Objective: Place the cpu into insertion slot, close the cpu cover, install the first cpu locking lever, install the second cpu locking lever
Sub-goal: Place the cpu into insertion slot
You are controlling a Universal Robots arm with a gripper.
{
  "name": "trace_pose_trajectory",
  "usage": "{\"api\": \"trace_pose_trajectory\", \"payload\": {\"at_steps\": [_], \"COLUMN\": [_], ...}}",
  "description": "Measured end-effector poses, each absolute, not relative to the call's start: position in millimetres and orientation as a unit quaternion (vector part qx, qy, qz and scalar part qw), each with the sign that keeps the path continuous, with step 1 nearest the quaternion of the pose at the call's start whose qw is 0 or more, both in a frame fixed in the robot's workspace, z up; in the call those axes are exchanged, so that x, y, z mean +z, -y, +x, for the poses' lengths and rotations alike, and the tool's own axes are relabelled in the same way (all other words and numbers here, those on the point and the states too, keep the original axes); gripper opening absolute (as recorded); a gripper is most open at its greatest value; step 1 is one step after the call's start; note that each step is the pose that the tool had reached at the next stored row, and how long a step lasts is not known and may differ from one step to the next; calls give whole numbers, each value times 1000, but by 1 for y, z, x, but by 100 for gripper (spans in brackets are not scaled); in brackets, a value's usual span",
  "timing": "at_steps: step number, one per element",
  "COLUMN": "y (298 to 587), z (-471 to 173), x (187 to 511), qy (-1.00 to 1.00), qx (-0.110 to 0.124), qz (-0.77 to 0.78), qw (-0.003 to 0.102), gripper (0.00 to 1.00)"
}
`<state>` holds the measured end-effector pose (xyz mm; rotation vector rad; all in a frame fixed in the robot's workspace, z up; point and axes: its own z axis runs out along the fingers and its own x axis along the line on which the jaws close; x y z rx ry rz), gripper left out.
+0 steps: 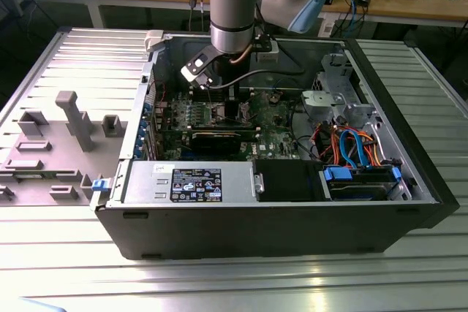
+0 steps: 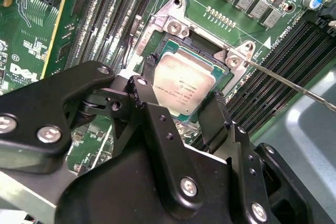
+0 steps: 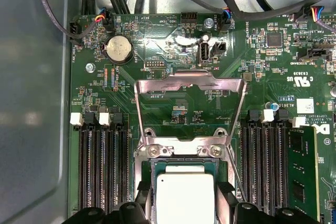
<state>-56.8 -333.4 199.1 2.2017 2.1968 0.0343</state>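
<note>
1. The arm reaches down into the open black computer case on the ribbed metal table.
2. In the second wrist view the gripper has its fingers set narrow against two opposite edges of the small square, silver-topped, green-rimmed cpu, seemingly gripping it.
3. The cpu lies in the dark-framed square insertion slot, so I judge placing nearly done.
4. The silver frame-shaped cpu cover stands open and the thin wire lever is unlatched.
5. Letting go calls for a flat, square chip.

A coin battery sits near the black memory slots.
</note>
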Motion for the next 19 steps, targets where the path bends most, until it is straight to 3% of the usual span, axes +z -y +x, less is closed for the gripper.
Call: {"api": "trace_pose_trajectory", "payload": {"at_steps": [3, 4, 19], "y": [333, 333, 333], "z": [-57, -57, -57], "x": [199, 199, 214], "qy": [-706, -706, -706], "qx": [11, 11, 11], "qz": [708, 708, 708], "qw": [16, 16, 16], "gripper": [60, 67, 67]}}
